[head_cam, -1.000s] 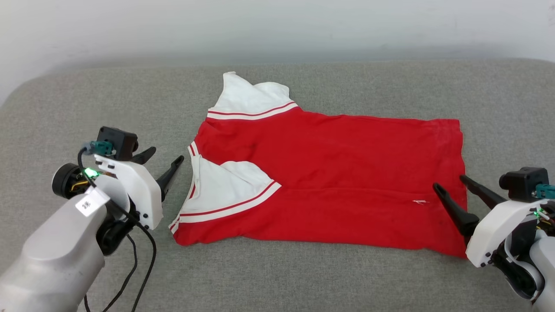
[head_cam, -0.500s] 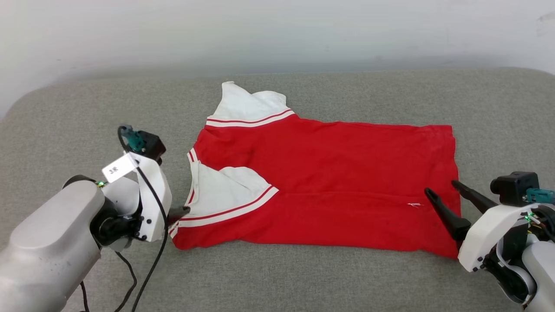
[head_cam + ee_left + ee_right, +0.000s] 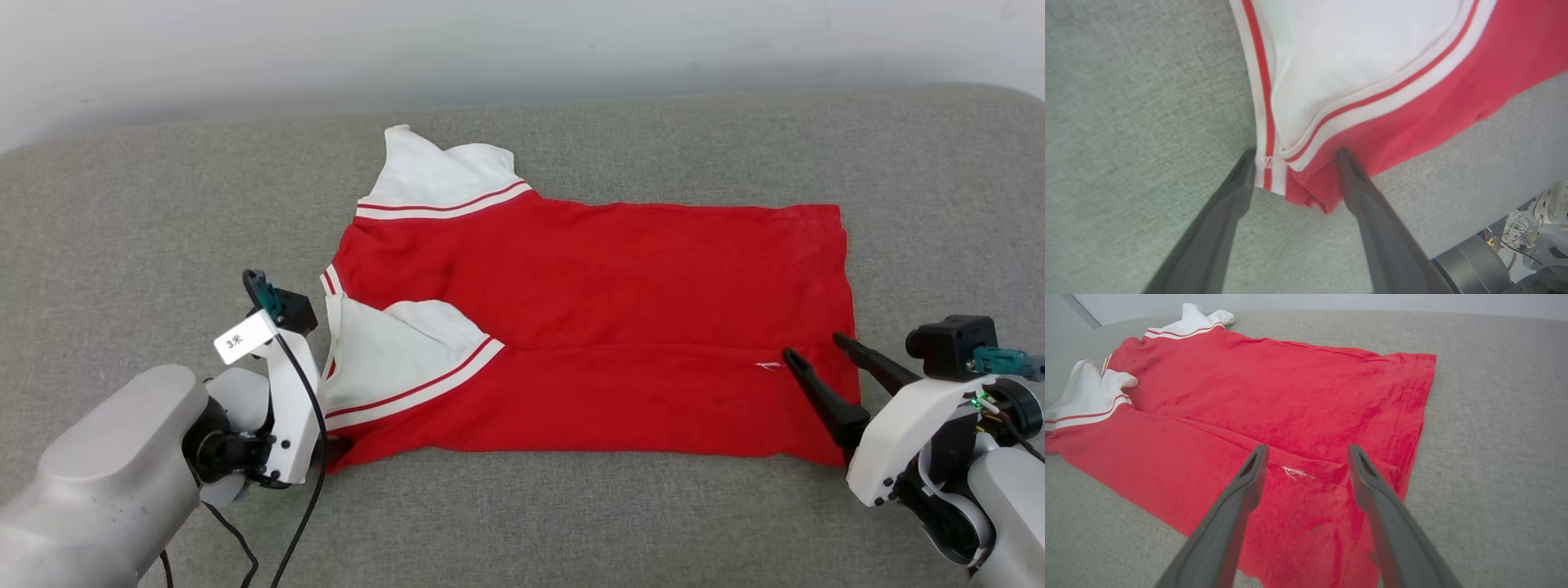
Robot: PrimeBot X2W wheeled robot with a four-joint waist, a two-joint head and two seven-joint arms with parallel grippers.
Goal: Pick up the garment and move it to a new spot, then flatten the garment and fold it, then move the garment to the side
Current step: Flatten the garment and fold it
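The garment (image 3: 588,327) lies flat on the grey cushion, red with white striped-trim sleeves, its near long edge folded over the body. My left gripper (image 3: 336,445) points down at the garment's near-left corner. In the left wrist view that gripper (image 3: 1296,157) stands open, and the striped corner of the garment (image 3: 1412,102) lies between its fingers. My right gripper (image 3: 815,346) is open above the near-right corner. The right wrist view shows its fingertips (image 3: 1308,451) spread over the red cloth (image 3: 1290,396) by a small white thread.
A grey fabric cushion (image 3: 122,229) carries everything, with bare room left, right and in front of the garment. A pale wall (image 3: 522,41) runs behind it. A black cable (image 3: 302,506) hangs from my left wrist. Part of the robot's base (image 3: 1474,265) shows below the cushion's edge.
The head camera has shifted. My left gripper has swung from beside the collar down to the garment's near-left corner, fingers now pointing down. The right gripper stays over the near-right corner.
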